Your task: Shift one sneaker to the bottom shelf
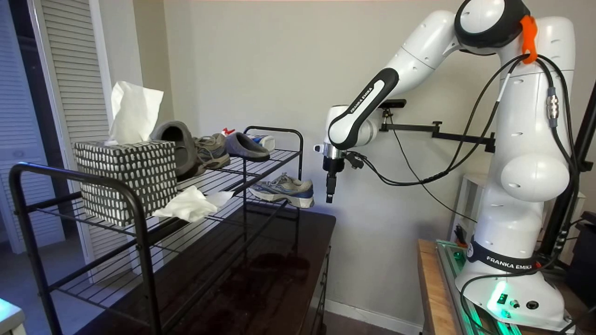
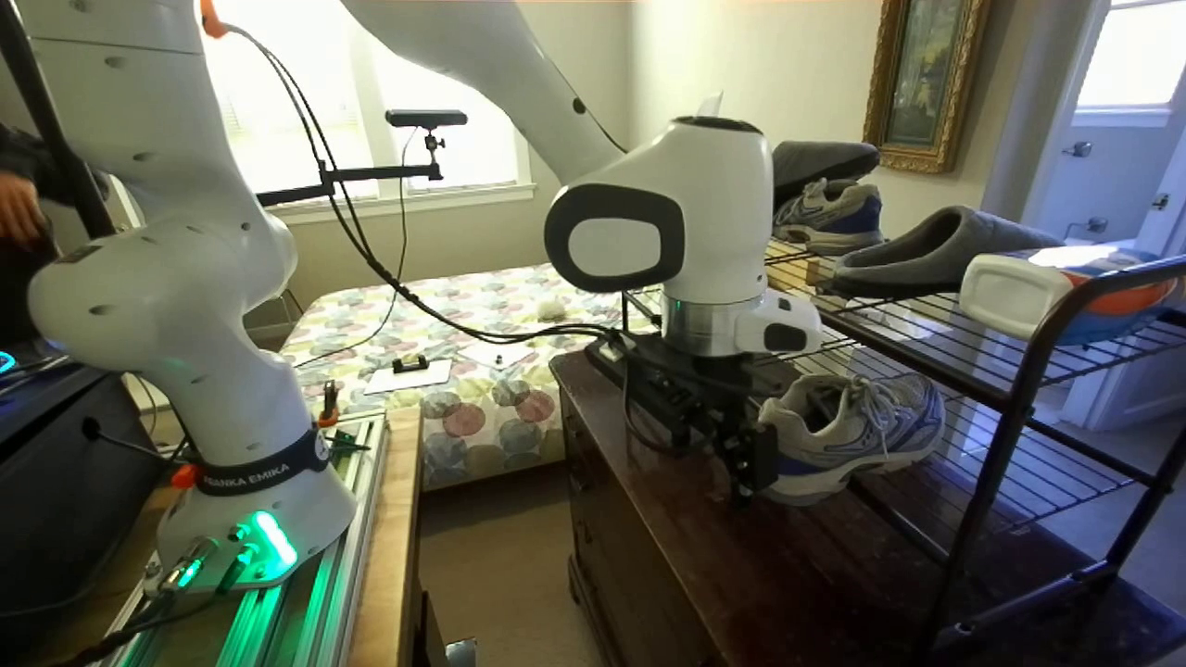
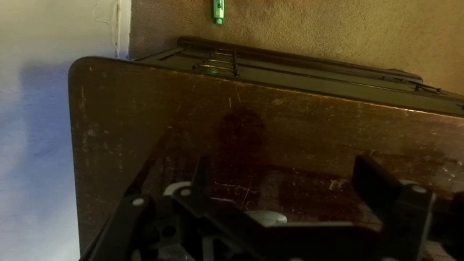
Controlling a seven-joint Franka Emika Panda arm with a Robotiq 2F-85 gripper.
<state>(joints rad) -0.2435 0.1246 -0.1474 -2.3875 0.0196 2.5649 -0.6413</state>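
dark dresser top [image 3: 163,105] below; claw [image 3: 284,170] spread wide, empty; lower sneaker [image 2: 862,437] likely light, soft-sided, best pinched by heel.

Windows [image 2: 320,56] glare white; base lamp [image 2: 275,539] glows green; wall [image 3: 43,108] carries bluish shadow; tabletop [image 3: 326,137] gleams dimly; claw [image 3: 282,159] appears near-black.

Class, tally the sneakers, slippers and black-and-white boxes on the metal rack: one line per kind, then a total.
Sneakers: 2
Slippers: 2
Black-and-white boxes: 1
Total: 5
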